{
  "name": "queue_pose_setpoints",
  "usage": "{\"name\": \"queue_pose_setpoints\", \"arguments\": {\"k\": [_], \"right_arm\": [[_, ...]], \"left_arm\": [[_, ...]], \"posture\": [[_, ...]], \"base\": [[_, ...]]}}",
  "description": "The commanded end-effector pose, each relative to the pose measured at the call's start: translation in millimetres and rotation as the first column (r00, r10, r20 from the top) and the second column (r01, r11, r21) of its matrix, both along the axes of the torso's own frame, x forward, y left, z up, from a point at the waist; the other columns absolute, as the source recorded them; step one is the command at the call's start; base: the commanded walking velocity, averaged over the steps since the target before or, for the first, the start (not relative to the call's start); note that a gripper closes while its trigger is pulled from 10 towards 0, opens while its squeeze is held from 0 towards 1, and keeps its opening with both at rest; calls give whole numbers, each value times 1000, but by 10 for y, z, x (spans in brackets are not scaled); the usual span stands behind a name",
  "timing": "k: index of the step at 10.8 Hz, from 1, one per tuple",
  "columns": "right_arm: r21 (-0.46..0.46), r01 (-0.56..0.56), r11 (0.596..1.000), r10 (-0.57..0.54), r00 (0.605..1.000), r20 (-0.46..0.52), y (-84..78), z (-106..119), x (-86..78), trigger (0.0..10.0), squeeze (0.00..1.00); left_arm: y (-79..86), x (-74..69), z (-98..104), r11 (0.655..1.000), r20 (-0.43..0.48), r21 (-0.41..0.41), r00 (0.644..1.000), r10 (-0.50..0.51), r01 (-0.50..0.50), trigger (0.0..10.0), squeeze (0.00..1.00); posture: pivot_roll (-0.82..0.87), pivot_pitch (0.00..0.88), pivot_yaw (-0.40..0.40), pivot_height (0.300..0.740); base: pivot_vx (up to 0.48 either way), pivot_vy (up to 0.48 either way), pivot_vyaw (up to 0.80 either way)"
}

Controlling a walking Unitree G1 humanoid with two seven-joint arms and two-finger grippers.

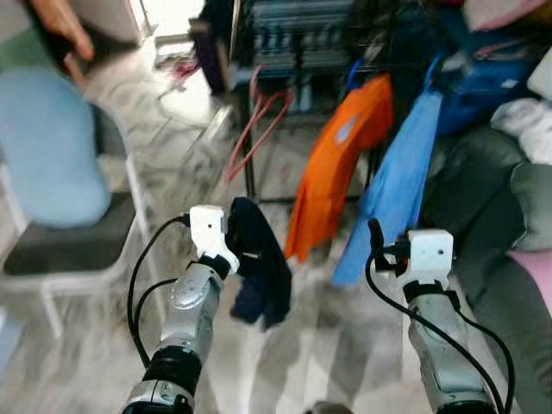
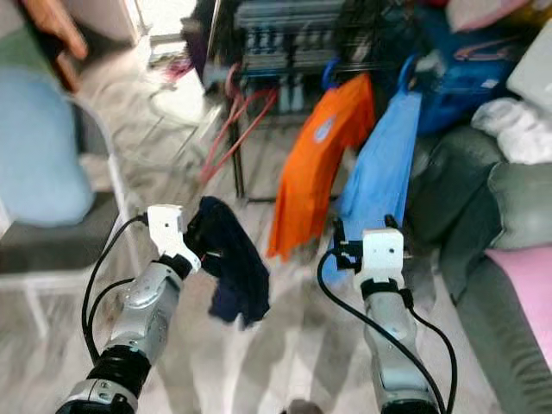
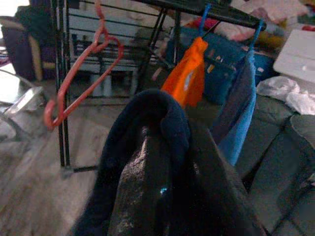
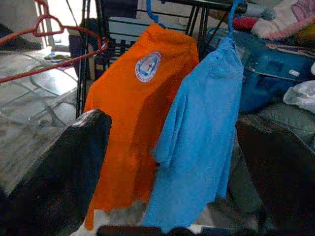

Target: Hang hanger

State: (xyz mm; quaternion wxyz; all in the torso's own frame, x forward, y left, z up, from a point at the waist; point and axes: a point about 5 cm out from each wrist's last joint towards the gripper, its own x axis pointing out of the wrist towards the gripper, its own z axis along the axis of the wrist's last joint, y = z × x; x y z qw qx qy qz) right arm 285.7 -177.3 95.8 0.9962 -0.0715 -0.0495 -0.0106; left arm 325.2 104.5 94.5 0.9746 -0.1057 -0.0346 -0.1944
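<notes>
At about nine o'clock in the head views stands a grey chair with a pale blue cushion against its back, well apart from the work. Moving right, the left gripper is raised at roughly seven o'clock with a dark navy garment draped over it; the left wrist view shows the cloth bunched over the fingers, so they appear clamped on it, though whether a hanger sits inside the cloth cannot be told. Above, at eleven o'clock, an empty red hanger hooks on the black drying rack. Further right, an orange shirt and a blue shirt hang from the rack on blue hooks, side by side and just touching. At five o'clock the right gripper is lifted empty, its fingers spread apart in the right wrist view and pointed at the two shirts. At three o'clock lies a grey sofa piled with laundry. The likely trouble ahead: the garment hangs loosely and could slip off the gripper as it is raised, or its folds could catch the red hanger and knock it from the rail; the rack is crowded, so the arm may also brush the orange shirt.
</notes>
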Motion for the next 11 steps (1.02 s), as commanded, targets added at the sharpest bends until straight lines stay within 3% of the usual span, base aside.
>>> {"name": "queue_pose_setpoints", "arguments": {"k": [1, 7, 9, 11], "right_arm": [[13, -16, 1000, 16, 1000, 0, 80, -17, -7, 10000, 0], [14, -8, 1000, 8, 1000, -2, 79, -39, -14, 10000, 0], [14, -2, 1000, 2, 1000, -2, 73, -48, -22, 10000, 0], [14, 8, 1000, -8, 1000, -8, 59, -54, -21, 10000, 0]], "left_arm": [[88, 6, 1, 1000, 4, 9, 1000, 23, -23, 10000, 0], [16, 3, -27, 1000, -8, 27, 1000, -4, 4, 10000, 0], [-8, -3, -41, 999, -11, 44, 1000, 3, -2, 10000, 0], [-63, -41, -2, 998, 23, -6, 998, -63, 64, 10000, 0]], "posture": [[-115, 105, 32, 740], [-116, 110, 38, 740], [-120, 120, 39, 740], [-120, 123, 40, 740]], "base": [[292, 379, 0], [46, 441, 0], [0, 0, 0], [0, 0, -266]]}}
